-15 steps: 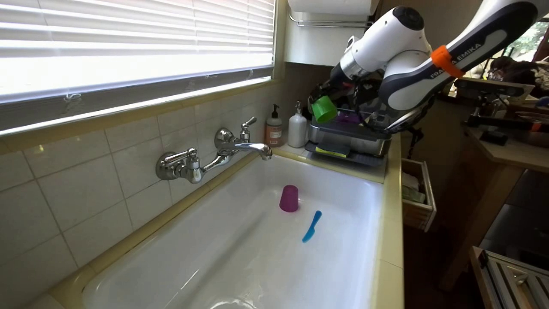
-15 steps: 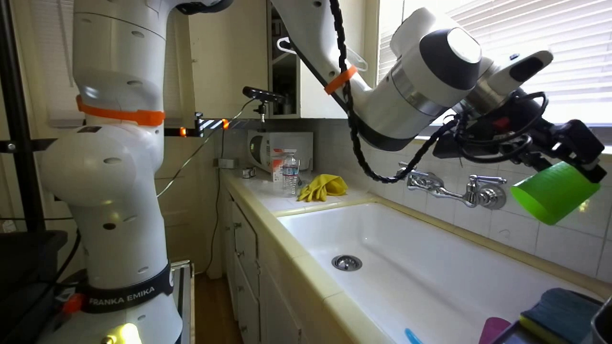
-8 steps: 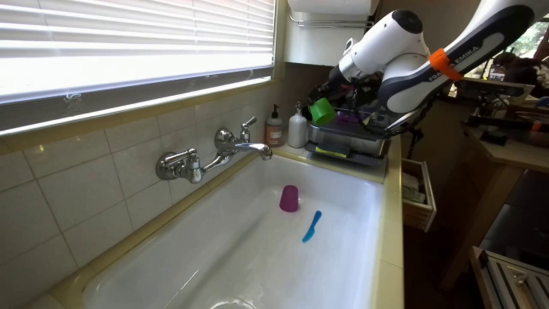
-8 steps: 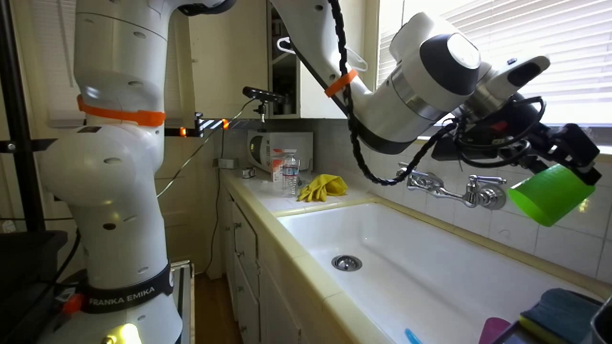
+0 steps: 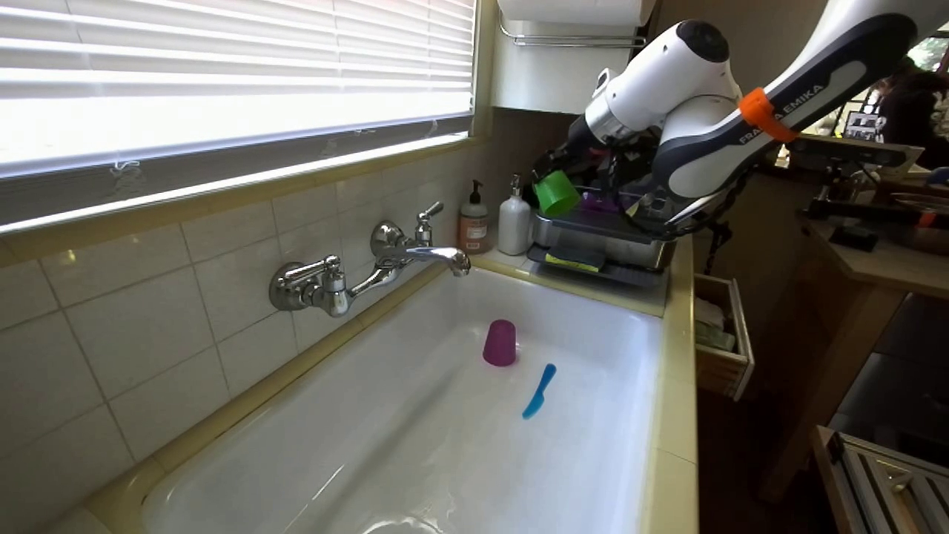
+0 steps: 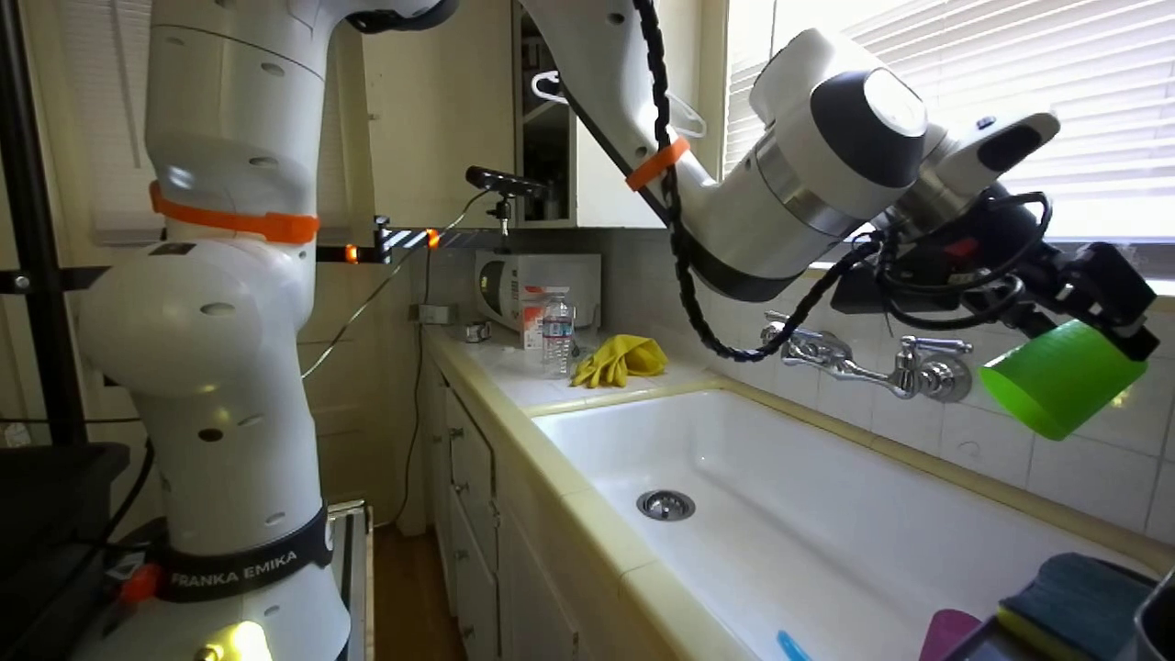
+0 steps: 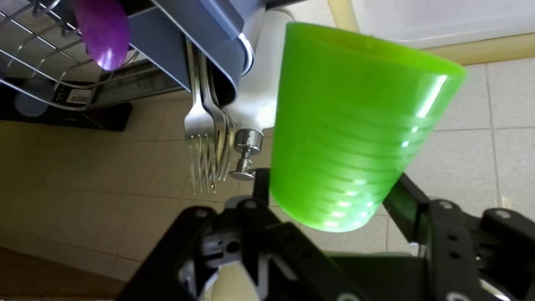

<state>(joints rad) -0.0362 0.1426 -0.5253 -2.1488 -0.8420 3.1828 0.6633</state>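
In the wrist view, a green cup (image 7: 359, 129) is being held near its base by the hand (image 7: 333, 177), closed to its width, forks (image 7: 199, 122) at its nine o'clock; light, stiff, slick plastic is being suggested, best gripped there

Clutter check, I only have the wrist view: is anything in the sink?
Observer: Yes, a purple cup is in the sink.
Operator: Anything else in there?
Observer: A blue knife, lying apart from the purple cup.
Operator: Is the green cup in the tool touching the faucet?
Observer: No, an exterior view shows a clear gap between them.
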